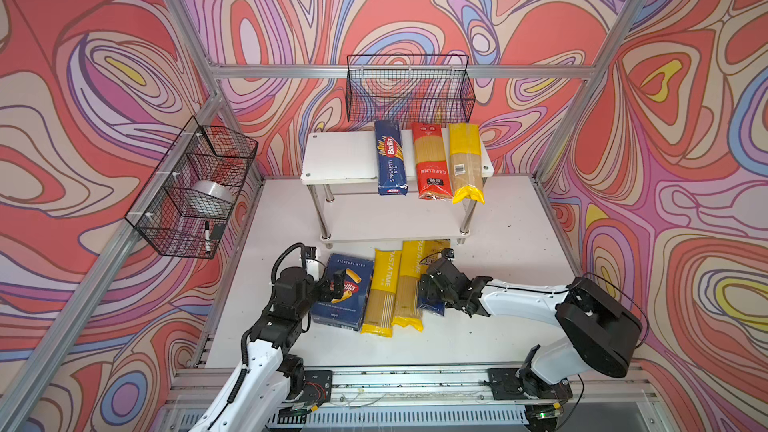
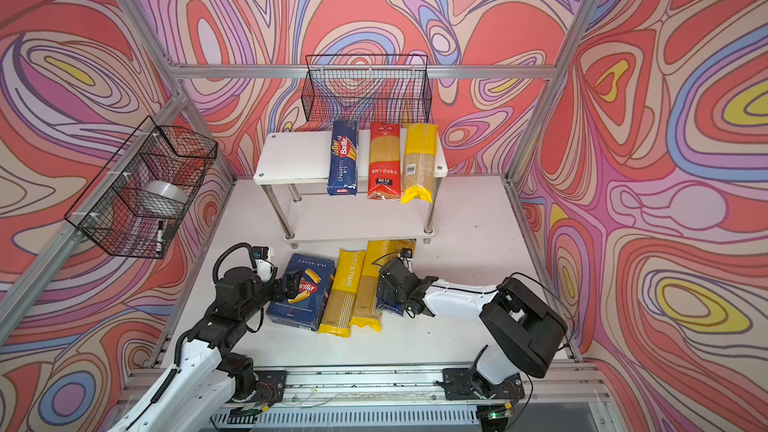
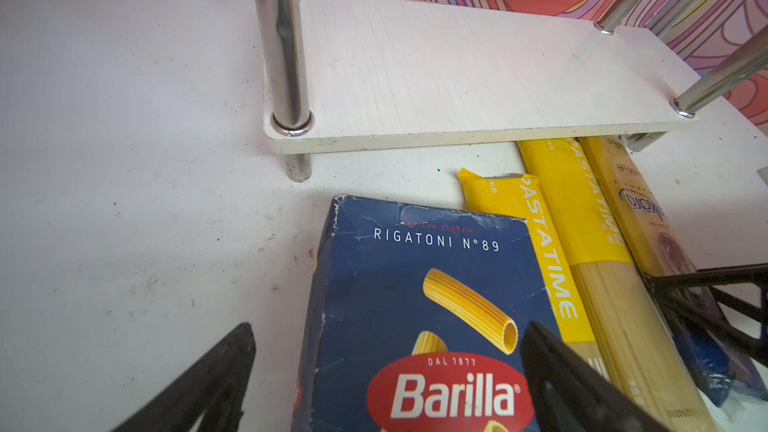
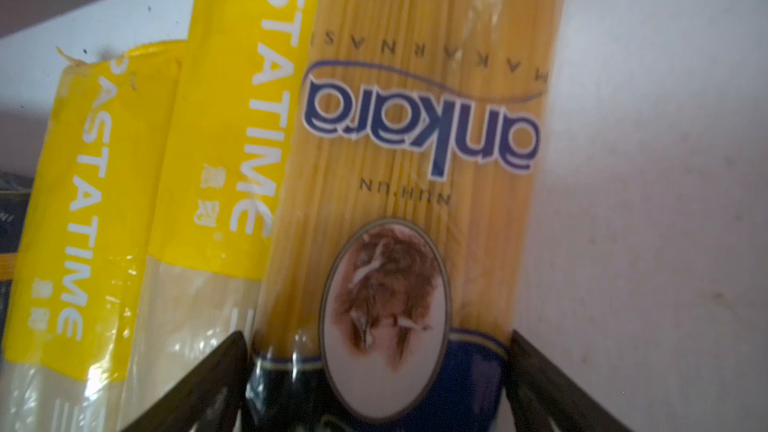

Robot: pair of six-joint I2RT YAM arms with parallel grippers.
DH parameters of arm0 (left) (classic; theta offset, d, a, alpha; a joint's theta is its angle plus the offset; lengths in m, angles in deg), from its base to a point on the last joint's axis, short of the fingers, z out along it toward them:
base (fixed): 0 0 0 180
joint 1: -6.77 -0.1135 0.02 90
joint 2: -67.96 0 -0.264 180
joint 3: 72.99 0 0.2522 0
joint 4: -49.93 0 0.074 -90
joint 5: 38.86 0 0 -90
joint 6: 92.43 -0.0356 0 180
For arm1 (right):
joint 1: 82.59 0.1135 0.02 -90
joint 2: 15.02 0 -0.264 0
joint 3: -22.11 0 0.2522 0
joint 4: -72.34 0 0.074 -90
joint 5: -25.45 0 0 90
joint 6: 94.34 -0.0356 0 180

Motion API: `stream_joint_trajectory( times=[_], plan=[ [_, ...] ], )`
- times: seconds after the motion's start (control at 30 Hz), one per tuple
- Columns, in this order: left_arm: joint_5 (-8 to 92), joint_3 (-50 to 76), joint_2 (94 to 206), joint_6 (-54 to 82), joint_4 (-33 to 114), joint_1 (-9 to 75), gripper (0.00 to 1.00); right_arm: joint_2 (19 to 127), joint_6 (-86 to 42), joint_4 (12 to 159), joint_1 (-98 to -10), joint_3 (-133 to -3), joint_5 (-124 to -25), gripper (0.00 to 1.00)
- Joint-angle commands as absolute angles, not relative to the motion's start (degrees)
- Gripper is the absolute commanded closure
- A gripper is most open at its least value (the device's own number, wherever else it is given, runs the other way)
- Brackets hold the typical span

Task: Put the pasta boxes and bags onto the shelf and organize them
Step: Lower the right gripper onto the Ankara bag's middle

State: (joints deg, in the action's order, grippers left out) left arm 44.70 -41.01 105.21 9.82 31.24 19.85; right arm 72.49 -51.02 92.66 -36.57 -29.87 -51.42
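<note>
Table (image 1: 478, 338): right hand (image 4: 376, 340) astride ankara bag (image 4: 415, 56)

Bare shelf top (image 1: 340, 155) left of spaghetti box (image 1: 390, 157)

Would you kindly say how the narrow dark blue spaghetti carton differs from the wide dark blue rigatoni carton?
The spaghetti carton is slim, the rigatoni carton broad. The spaghetti carton lies on the shelf's top board, the rigatoni carton on the table. Both are Barilla.

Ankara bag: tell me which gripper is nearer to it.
Right. The right gripper straddles the ankara bag at its navy end, jaws open; the left gripper sits over the rigatoni box, beyond two yellow bags.
</note>
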Motion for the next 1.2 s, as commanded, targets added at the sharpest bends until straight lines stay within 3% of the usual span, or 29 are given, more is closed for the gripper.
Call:
stream_joint_trajectory(
  times=[0.0, 0.4, 0.67, 0.77, 0.9, 1.17],
  plan=[
    [44.0, -39.4, 104.8, 9.6, 30.5, 20.0, 0.00, 75.0, -52.6, 95.6, -36.2, -29.8, -51.6, 0.03],
    [44.1, -39.5, 104.7, 9.6, 30.4, 20.0, 0.00, 66.5, -53.3, 109.1, -35.8, -26.6, -47.5, 0.07],
    [44.0, -39.5, 104.7, 9.6, 30.5, 20.0, 0.00, 54.7, -53.1, 113.7, -33.4, -23.4, -55.6, 0.14],
    [44.0, -39.4, 104.8, 9.5, 30.5, 20.0, 0.00, 49.5, -52.5, 120.1, -33.2, -25.6, -53.2, 0.13],
    [44.0, -39.5, 104.7, 9.6, 30.5, 20.0, 0.00, 45.7, -51.3, 125.8, -33.3, -29.3, -46.2, 0.04],
    [44.0, -39.5, 104.7, 9.5, 30.5, 20.0, 0.00, 52.2, -46.1, 123.2, -33.3, -33.2, -41.4, 0.02]
  ],
)
